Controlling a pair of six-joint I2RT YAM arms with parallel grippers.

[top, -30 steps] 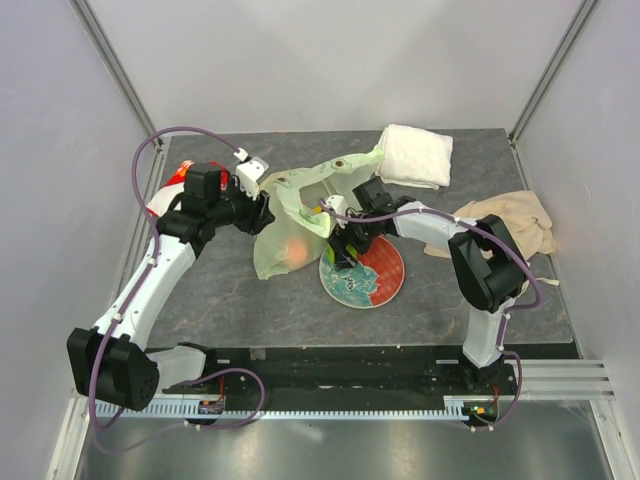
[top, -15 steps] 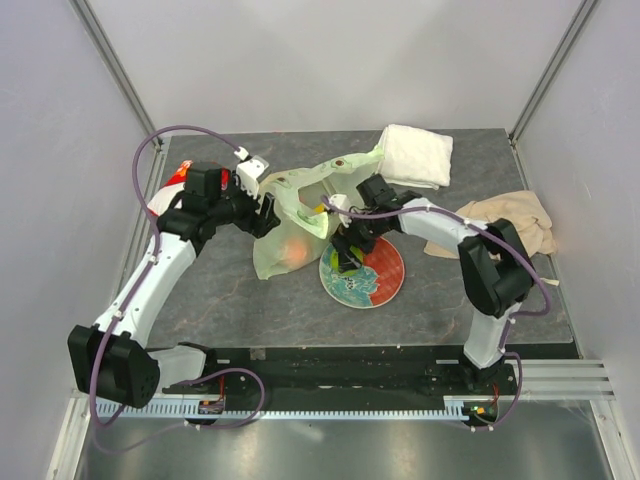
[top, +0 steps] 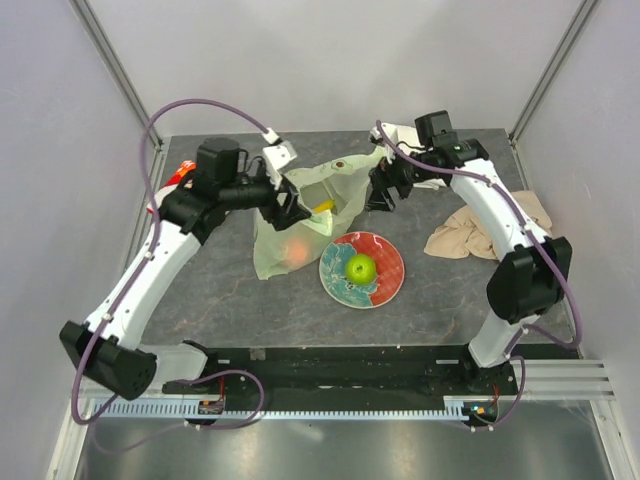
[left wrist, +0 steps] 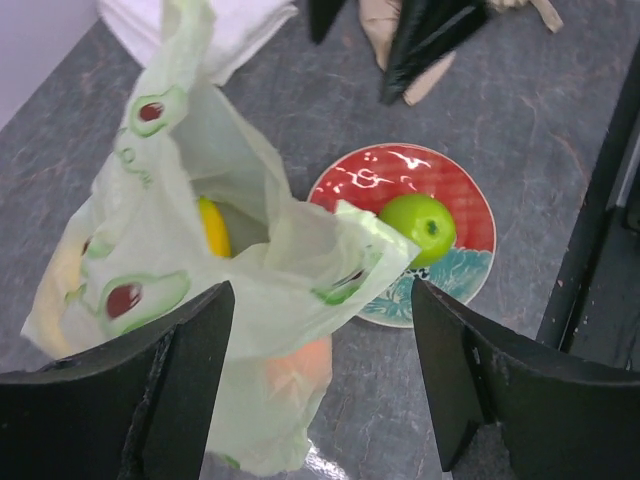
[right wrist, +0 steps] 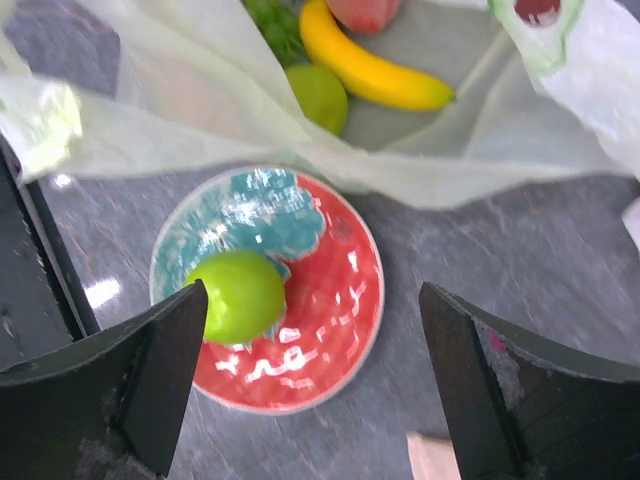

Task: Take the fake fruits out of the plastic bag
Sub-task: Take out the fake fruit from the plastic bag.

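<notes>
Green apple (top: 360, 267) is sitting on the flowered plate (top: 385, 285), nearest the arm bases, so one fruit is out. The rest are waiting. The plastic bag (top: 290, 235) is lying on the table (top: 220, 290), touching the plate's far-left edge. An orange (top: 294, 250) is showing through its near end. In the open mouth you're seeing a banana (right wrist: 370, 65), a green fruit (right wrist: 320, 95), grapes (right wrist: 272, 22) and a peach (right wrist: 362, 8). You're early, with most fruit to go. Left hand (top: 290, 207) is hovering over the bag mouth, jaws wide, gripping nothing. Right hand (top: 383, 190) is hanging beside the bag's right side, beyond the plate, also wide and empty. The banana is lying between the two hands, below them.
</notes>
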